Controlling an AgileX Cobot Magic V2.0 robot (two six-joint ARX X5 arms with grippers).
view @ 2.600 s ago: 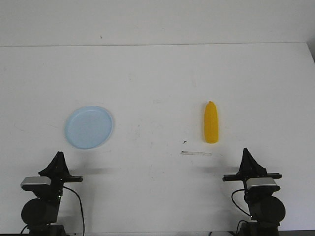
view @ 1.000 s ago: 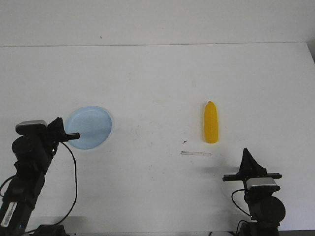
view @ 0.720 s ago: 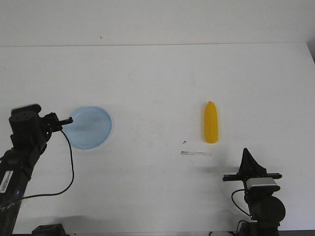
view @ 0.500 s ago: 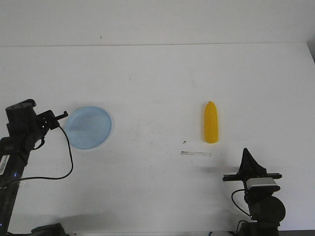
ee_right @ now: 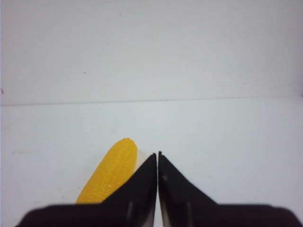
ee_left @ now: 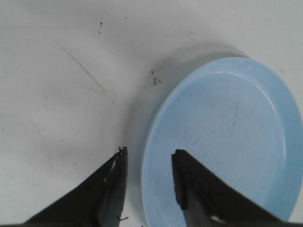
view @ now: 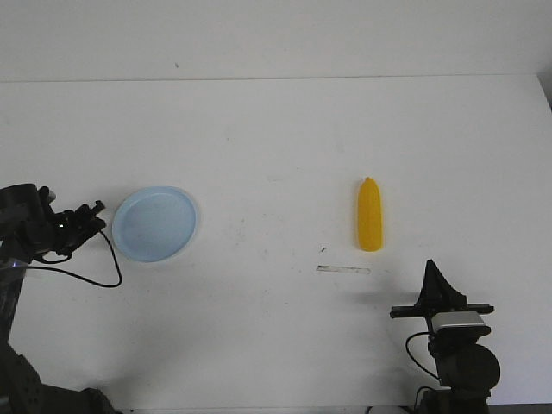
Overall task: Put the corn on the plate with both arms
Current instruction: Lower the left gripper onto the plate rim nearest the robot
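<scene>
Presently, my left tool (ee_left: 147, 177) parted astride the plate (ee_left: 222, 142) rim, contact seemingly not made, my right tool (ee_right: 157, 158) closed, empty, corn (view: 371, 215) on tabletop (view: 276, 147).

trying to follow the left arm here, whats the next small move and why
Probably close the left gripper on the plate. Its open jaws straddle the rim, one finger over the table, one over the plate. The corn lies apart, untouched.

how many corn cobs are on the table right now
1. The yellow-orange corn cob lies alone on the white table, right of centre, ahead of the right gripper.
</scene>
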